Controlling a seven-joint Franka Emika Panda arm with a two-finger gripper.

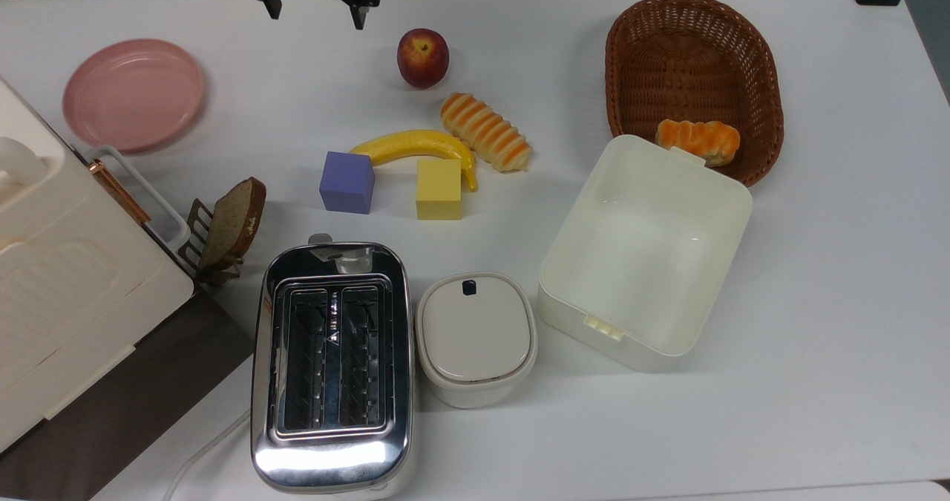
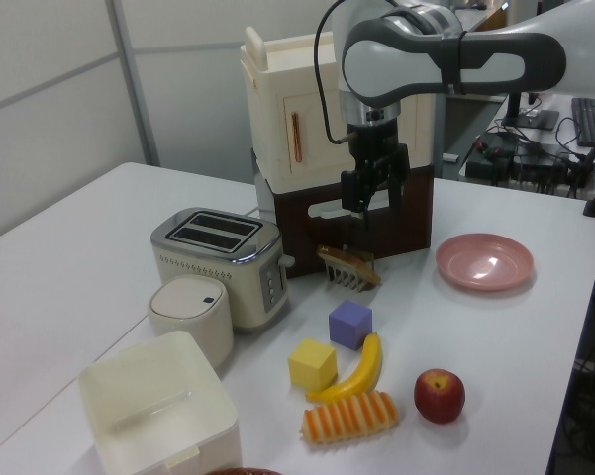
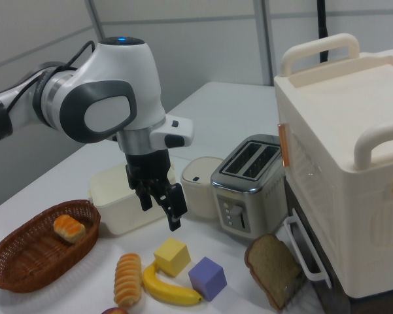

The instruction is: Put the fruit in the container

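The fruit (image 1: 422, 57) is a dark red round piece with a yellowish stem dimple, lying on the white table near the far edge in the top view; it also sits at the left view's lower right (image 2: 440, 395). The container (image 1: 646, 249), a deep cream-white tub, stands empty at the top view's right, and it appears again in the left view (image 2: 158, 416) and behind the arm in the right view (image 3: 111, 196). My gripper (image 1: 315, 7) hangs open above the table, to the top view's left of the fruit, holding nothing (image 3: 160, 212).
A banana (image 1: 415, 146), a striped bread roll (image 1: 486, 131), a purple cube (image 1: 346, 182) and a yellow cube (image 1: 439, 188) lie between fruit and container. A wicker basket (image 1: 694, 48), pink plate (image 1: 133, 93), toaster (image 1: 332, 367), lidded pot (image 1: 476, 335) and bread slice (image 1: 234, 223) surround them.
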